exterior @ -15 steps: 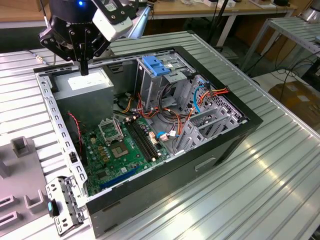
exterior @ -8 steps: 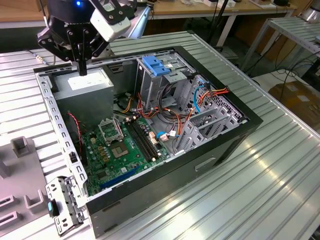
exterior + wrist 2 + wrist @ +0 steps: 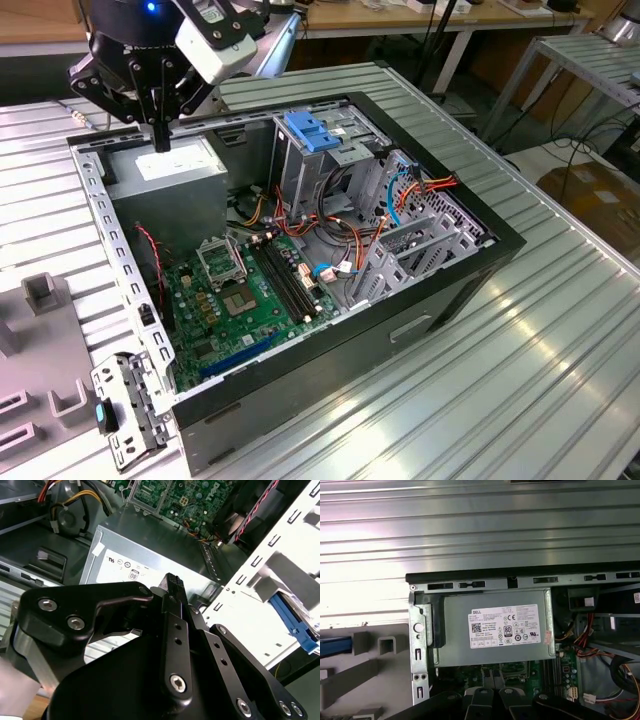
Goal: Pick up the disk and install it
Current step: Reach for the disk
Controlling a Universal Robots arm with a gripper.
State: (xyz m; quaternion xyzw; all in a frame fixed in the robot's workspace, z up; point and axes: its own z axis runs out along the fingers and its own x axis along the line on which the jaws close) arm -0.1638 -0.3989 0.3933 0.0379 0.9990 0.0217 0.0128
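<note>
Gripper (image 3: 160,145) first: fingers pressed together with nothing between them, pointing straight down just above the power-supply box (image 3: 185,180). That box sits in the corner of the open computer case (image 3: 330,370) at the exterior view's left. Empty claw, so by my reading the pick is not yet made.

And the disk (image 3: 334,646)? In the first wrist view a blue edge peeks in at the frame's border, outside the case wall, resting in the grey holder (image 3: 370,680). I take that for its carrier rail. The rest is cut off, so I can't say how it lies.

For a clean pick, here's my call. Rise clear of the perforated case wall before crossing to the holder. Spread the fingers well before descending, and come down square to the disk's long sides. Close on the rails or metal edges, not the label face. The holder's upright blocks stand close, so a centred approach keeps either finger from catching one.

The tally, working outward:
- one gripper
- one power-supply box
- one motherboard (image 3: 240,300)
- one drive cage (image 3: 300,175), with one blue bracket (image 3: 315,133) fixed on top
- one disk
- two grey upright blocks just beside its blue edge
</note>
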